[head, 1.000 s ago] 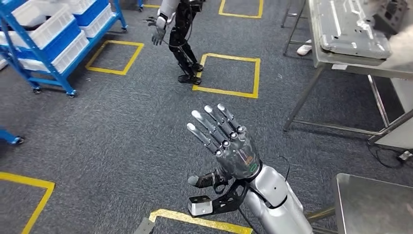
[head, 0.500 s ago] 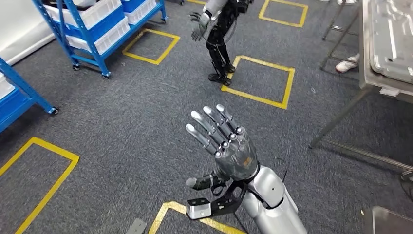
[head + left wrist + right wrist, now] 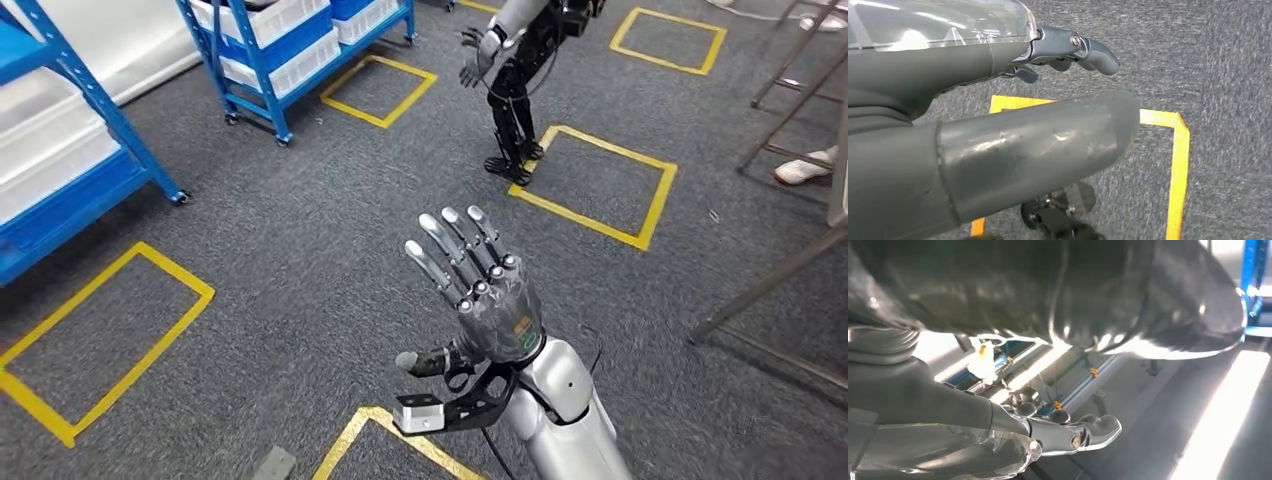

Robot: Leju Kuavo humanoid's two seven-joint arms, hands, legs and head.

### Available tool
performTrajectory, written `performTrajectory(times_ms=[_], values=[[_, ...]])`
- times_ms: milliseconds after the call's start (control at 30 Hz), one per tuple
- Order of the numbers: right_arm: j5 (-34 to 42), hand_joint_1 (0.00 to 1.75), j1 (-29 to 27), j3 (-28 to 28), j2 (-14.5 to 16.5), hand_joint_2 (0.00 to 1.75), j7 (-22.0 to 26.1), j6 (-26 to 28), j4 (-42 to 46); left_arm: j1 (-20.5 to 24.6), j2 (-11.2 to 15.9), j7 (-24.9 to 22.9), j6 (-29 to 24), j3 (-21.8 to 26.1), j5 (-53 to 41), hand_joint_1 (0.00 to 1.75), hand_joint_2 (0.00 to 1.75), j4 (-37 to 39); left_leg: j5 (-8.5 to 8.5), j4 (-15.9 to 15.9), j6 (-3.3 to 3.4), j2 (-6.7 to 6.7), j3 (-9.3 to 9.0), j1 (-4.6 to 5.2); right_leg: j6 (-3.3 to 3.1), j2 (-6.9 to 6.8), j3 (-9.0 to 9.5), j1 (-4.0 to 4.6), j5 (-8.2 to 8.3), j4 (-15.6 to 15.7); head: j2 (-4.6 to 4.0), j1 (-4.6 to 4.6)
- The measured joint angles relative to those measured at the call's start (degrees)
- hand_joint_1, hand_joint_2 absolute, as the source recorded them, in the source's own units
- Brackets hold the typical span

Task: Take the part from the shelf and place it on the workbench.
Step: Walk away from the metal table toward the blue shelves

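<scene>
The right hand (image 3: pixel 480 300) is raised with fingers spread, empty, presumably readied for grasping. The shelf (image 3: pixel 270 45) stands well ahead and left; the part cannot be made out. The left hand is open and empty.

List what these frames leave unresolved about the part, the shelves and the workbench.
- Part: the white bins on the blue wheeled shelf are too small in the head view to show contents.
- Workbench: cut off at the right edge, just metal legs.
</scene>
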State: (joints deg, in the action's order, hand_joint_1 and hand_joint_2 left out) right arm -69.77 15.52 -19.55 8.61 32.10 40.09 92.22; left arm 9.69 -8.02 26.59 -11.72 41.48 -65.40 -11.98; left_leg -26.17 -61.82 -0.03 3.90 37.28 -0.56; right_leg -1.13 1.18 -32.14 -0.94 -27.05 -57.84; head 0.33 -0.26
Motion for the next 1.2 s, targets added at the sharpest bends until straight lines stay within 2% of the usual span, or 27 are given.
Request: performTrajectory(times_ms=[33,67,100,133,167,200,267,300,333,400,433,500,567,600,633,667,700,733,800,867,900,933,1000,1067,1133,1167,1200], values=[[0.0,0.0,0.0,0.1,0.1,0.0,0.0,0.0,0.0,0.1,0.0,0.0,0.0,0.0,0.0,0.0,0.0,0.0,-1.7,-3.2,-0.16,-1.72,1.47,-0.03,-0.23,-0.83,0.11,0.17,-0.02,0.1,0.0,-0.01],[0.0,0.0,-0.1,0.2,0.2,0.0,0.1,0.0,0.0,0.3,0.0,0.0,0.0,0.0,0.0,0.0,0.0,0.0,-3.43,-6.9,-0.36,-2.62,3.26,-0.15,-0.42,-1.66,0.13,0.32,-0.09,0.1,0.0,-0.03],[-0.1,0.0,-0.1,0.3,0.2,0.0,0.1,0.0,-0.1,0.4,0.0,0.0,0.0,0.0,0.0,0.0,0.0,0.0,-4.61,-10.1,-0.54,-3.04,4.82,-0.28,-0.47,-2.5,0.12,0.45,-0.18,0.0,0.0,-0.02],[-0.2,0.0,-0.1,0.3,0.2,0.0,0.1,0.0,-0.2,0.4,0.0,-0.1,0.0,0.0,0.0,0.0,0.0,0.0,-4.85,-11.7,-0.68,-3.27,5.64,-0.38,-0.48,-3.27,0.13,0.52,-0.29,0.0,0.0,-0.02],[-0.3,0.0,-0.1,0.4,0.2,0.0,0.1,0.0,-0.3,0.4,0.1,-0.2,0.1,0.0,0.0,0.0,0.0,0.0,-4.06,-11.3,-0.77,-3.5,5.4,-0.46,-0.43,-4.01,0.15,0.55,-0.44,-0.1,0.0,-0.03],[-0.4,0.0,-0.1,0.4,0.2,0.0,0.0,0.0,-0.4,0.4,0.1,-0.3,0.1,-0.1,0.0,0.0,0.0,0.0,-2.35,-8.7,-0.77,-3.95,3.98,-0.5,-0.33,-4.7,0.23,0.55,-0.64,-0.3,0.0,-0.03],[-0.6,0.0,-0.1,0.4,0.3,0.0,-0.1,0.0,-0.4,0.5,0.3,-0.5,0.2,-0.1,-0.1,0.0,0.0,-0.1,0.55,-1.0,-0.53,-6.06,0.0,-0.25,0.05,-5.96,0.41,0.72,-1.17,-0.6,0.0,-0.04],[-0.7,0.0,-0.1,0.4,0.4,0.0,-0.1,0.0,-0.4,0.6,0.3,-0.5,0.2,-0.2,-0.1,0.0,0.0,-0.2,1.22,1.5,-0.22,-6.82,-1.34,-0.03,0.29,-6.45,0.47,0.85,-1.39,-0.8,0.0,-0.03],[-0.8,0.0,-0.1,0.4,0.5,0.0,-0.2,0.0,-0.4,0.7,0.3,-0.6,0.2,-0.2,-0.1,0.0,0.0,-0.2,1.25,2.7,0.08,-7.19,-1.89,0.2,0.52,-6.88,0.53,0.99,-1.52,-0.8,0.0,-0.02],[-1.0,0.0,0.0,0.5,0.5,0.0,-0.5,0.0,-0.5,0.7,0.4,-0.6,0.3,-0.3,-0.1,0.0,0.0,-0.2,1.33,3.0,0.78,-6.16,-1.87,0.39,0.98,-7.69,0.78,1.1,-1.63,-0.6,0.0,0.0],[-1.1,0.0,0.0,0.5,0.5,0.0,-0.7,0.0,-0.6,0.6,0.4,-0.6,0.3,-0.4,-0.1,0.0,0.0,-0.2,1.45,3.2,1.07,-5.57,-2.0,0.3,1.28,-7.59,0.95,1.0,-1.87,-0.7,0.0,0.01],[-1.4,0.0,0.1,0.5,0.5,0.0,-1.3,0.0,-0.8,0.6,0.4,-0.6,0.5,-0.4,0.0,0.0,0.0,-0.2,1.75,3.8,1.79,-4.46,-2.38,0.04,1.83,-5.34,0.16,0.73,-3.63,-3.1,0.0,0.02],[-1.6,0.0,-0.1,0.7,0.5,0.0,-1.9,0.0,-1.1,0.8,0.2,-0.6,0.6,-0.5,0.0,0.0,0.0,-0.2,1.93,4.0,2.29,-3.35,-2.46,0.0,2.08,-2.33,-3.07,0.53,-6.97,-9.6,0.0,0.03],[-1.6,0.0,-0.3,0.8,0.4,0.0,-2.1,0.0,-1.4,0.9,0.2,-0.7,0.7,-0.6,0.1,0.0,0.0,-0.2,1.95,4.0,2.45,-2.7,-2.43,0.04,2.14,-1.67,-5.03,0.5,-8.33,-13.2,0.0,0.03],[-1.7,0.0,-0.5,0.9,0.3,0.0,-2.3,0.0,-1.7,0.8,0.1,-0.8,0.7,-0.6,0.1,0.0,0.0,-0.2,1.96,4.0,2.46,-1.95,-2.41,0.07,2.19,-1.37,-6.48,0.5,-8.72,-15.6,0.0,0.03],[-1.7,0.0,-0.7,1.0,0.2,0.0,-2.3,0.0,-2.1,0.7,0.1,-0.8,0.7,-0.6,0.2,0.0,0.0,-0.2,1.94,3.9,2.45,-1.16,-2.41,0.1,2.2,-1.24,-7.05,0.47,-7.99,-16.1,0.0,0.03],[-1.7,0.0,-0.9,1.1,0.2,0.0,-2.2,0.0,-2.4,0.6,0.1,-0.9,0.7,-0.7,0.2,0.0,0.0,-0.2,1.91,3.7,2.41,-0.34,-2.41,0.1,2.15,-1.07,-6.5,0.41,-6.17,-14.3,0.0,0.02],[-1.7,0.0,-1.0,1.3,0.2,0.0,-2.0,0.0,-2.7,0.6,0.1,-0.9,0.7,-0.7,0.3,0.0,0.0,-0.2,1.86,3.6,2.34,0.48,-2.41,0.09,2.04,-0.53,-5.11,0.31,-3.81,-10.9,0.0,0.02],[-1.6,0.0,-1.1,1.8,0.2,0.0,-1.6,0.0,-3.2,0.6,0.0,-0.9,0.7,-0.9,0.4,0.0,0.0,-0.2,1.75,3.2,1.99,1.94,-2.15,0.1,1.78,2.39,-2.31,-0.04,-0.82,-4.2,0.0,0.01],[-1.6,0.0,-1.3,2.5,0.2,0.0,-1.3,0.0,-3.7,0.7,-0.1,-0.9,0.7,-0.9,0.5,0.0,0.0,-0.2,1.86,3.0,1.28,3.18,-1.63,-0.06,1.62,4.28,-1.4,-0.06,-0.48,-1.7,0.0,0.01],[-1.6,0.0,-1.4,2.7,0.2,0.0,-1.2,0.0,-3.9,0.6,0.0,-0.9,0.6,-1.0,0.5,0.0,0.0,-0.2,1.99,3.1,0.84,3.88,-1.37,-0.11,1.49,3.87,-1.28,0.01,-0.39,-1.4,0.0,0.01],[-1.6,0.0,-1.5,2.9,0.3,0.0,-1.0,0.0,-4.2,0.5,0.0,-0.9,0.6,-1.0,0.5,0.0,0.0,-0.2,2.01,3.0,0.52,3.88,-1.22,-0.25,1.2,3.14,-1.11,0.02,-0.25,-1.2,0.0,0.02],[-1.6,0.0,-1.6,3.2,0.6,0.0,-0.8,0.0,-4.6,0.5,0.0,-1.0,0.7,-1.0,0.5,0.0,0.0,-0.2,0.77,1.2,0.09,1.52,-0.28,-0.11,0.48,1.56,-0.64,-0.11,0.01,-0.6,0.0,0.0],[-1.8,0.0,-1.8,3.9,0.8,0.0,-0.5,0.0,-5.1,0.6,-0.1,-1.0,0.7,-1.0,0.5,0.0,0.0,-0.2,-2.52,-4.9,-0.24,-1.85,2.59,-0.08,-0.02,-0.29,-0.38,0.03,0.02,-0.2,0.0,-0.01],[-2.0,0.0,-2.0,4.7,0.8,0.0,-0.3,0.0,-5.6,0.6,-0.2,-1.1,0.7,-1.1,0.5,0.0,0.0,-0.2,-5.15,-11.6,-0.64,-3.01,5.83,-0.3,-0.2,-2.19,-0.36,0.22,-0.13,-0.3,0.0,-0.01],[-2.2,0.0,-2.1,5.0,0.8,0.0,-0.3,0.0,-5.9,0.5,-0.2,-1.1,0.7,-1.1,0.5,0.0,0.0,-0.2,-5.09,-12.6,-0.8,-3.26,6.28,-0.41,-0.19,-3.05,-0.35,0.26,-0.24,-0.3,0.0,-0.01],[-2.3,0.0,-2.2,5.3,0.9,0.0,-0.2,0.0,-6.1,0.4,-0.2,-1.1,0.7,-1.2,0.5,0.0,0.0,-0.2,-4.01,-11.4,-0.92,-3.55,5.58,-0.51,-0.1,-3.86,-0.31,0.25,-0.37,-0.4,0.0,-0.02]])
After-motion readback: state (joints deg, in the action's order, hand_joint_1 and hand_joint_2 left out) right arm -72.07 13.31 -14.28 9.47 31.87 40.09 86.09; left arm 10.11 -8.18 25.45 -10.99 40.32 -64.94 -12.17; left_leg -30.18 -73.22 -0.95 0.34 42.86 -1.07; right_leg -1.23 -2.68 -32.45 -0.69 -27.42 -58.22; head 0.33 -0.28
